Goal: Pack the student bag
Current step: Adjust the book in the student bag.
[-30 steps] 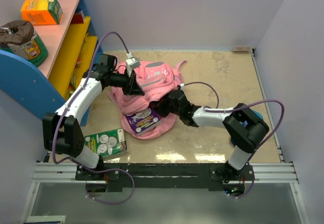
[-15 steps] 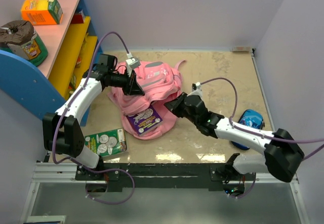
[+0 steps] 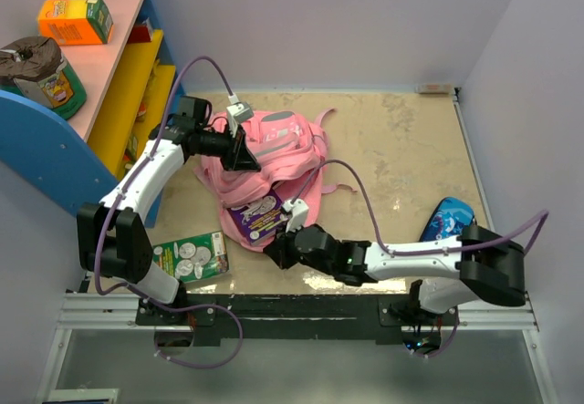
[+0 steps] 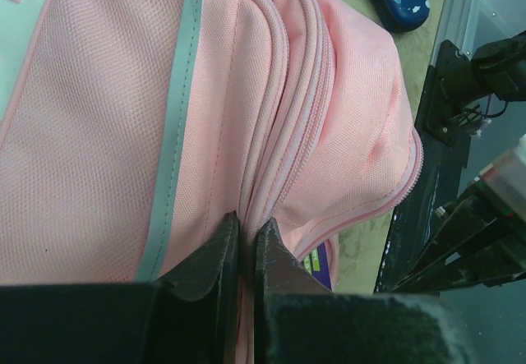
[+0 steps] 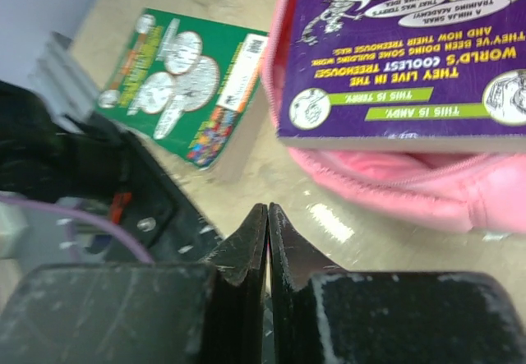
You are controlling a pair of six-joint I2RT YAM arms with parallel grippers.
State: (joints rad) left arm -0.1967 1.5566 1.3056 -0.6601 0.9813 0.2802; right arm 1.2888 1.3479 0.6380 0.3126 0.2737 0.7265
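The pink student bag [image 3: 274, 153] lies in the middle of the table, its mouth facing the near edge. A purple book [image 3: 258, 217] sticks half out of that mouth. My left gripper [image 3: 239, 151] is shut on a fold of the bag [image 4: 246, 93] by its zip seam, holding it up. My right gripper [image 3: 274, 251] hovers low over the table just in front of the bag, shut with nothing between its fingers. In the right wrist view the purple book [image 5: 403, 52] and the bag's pink lip [image 5: 411, 183] lie just beyond the right gripper [image 5: 268, 214].
A green book [image 3: 190, 256] lies flat on the table at the near left, also in the right wrist view as the green book [image 5: 185, 85]. A small blue pouch [image 3: 447, 219] lies at the right. A blue and yellow shelf [image 3: 119, 85] with an orange box [image 3: 75, 19] stands along the left.
My right arm swung from the bag's right side round to the table in front of it, and its jaws shut empty. The left gripper and the bag stayed put.
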